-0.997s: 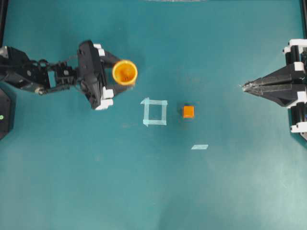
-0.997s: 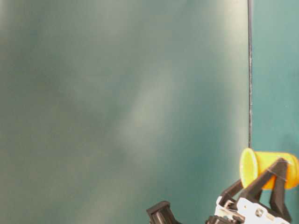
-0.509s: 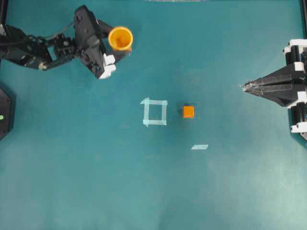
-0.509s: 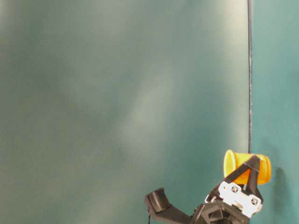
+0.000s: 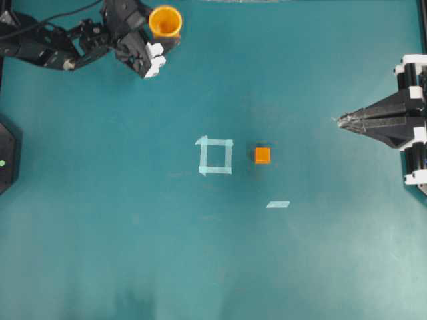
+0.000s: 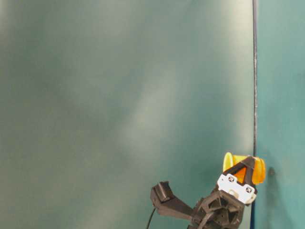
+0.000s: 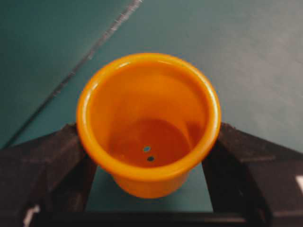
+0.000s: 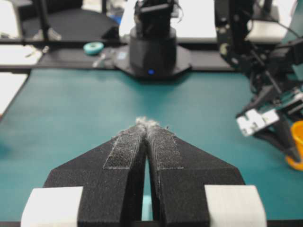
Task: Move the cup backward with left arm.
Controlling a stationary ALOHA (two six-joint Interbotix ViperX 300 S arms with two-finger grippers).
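Note:
The yellow-orange cup [image 5: 165, 21] stands upright between the fingers of my left gripper [image 5: 164, 30], close to the table's back edge at the top left of the overhead view. The left gripper is shut on the cup. In the left wrist view the cup [image 7: 149, 123] fills the middle, with a black finger [image 7: 42, 161] pressed to each side of it. It also shows in the table-level view [image 6: 243, 167] and at the right edge of the right wrist view [image 8: 298, 142]. I cannot tell whether its base touches the table. My right gripper [image 5: 340, 121] is shut and empty at the far right.
A small orange cube [image 5: 262, 155] sits beside a pale tape square [image 5: 215, 155] at mid-table. A short tape strip [image 5: 277, 204] lies below them. The table's back edge runs just behind the cup. The left arm's black base [image 8: 154, 42] stands at the table's left end.
My left gripper has carried the cup toward the top of the overhead view, up to the back edge. The right arm has not moved.

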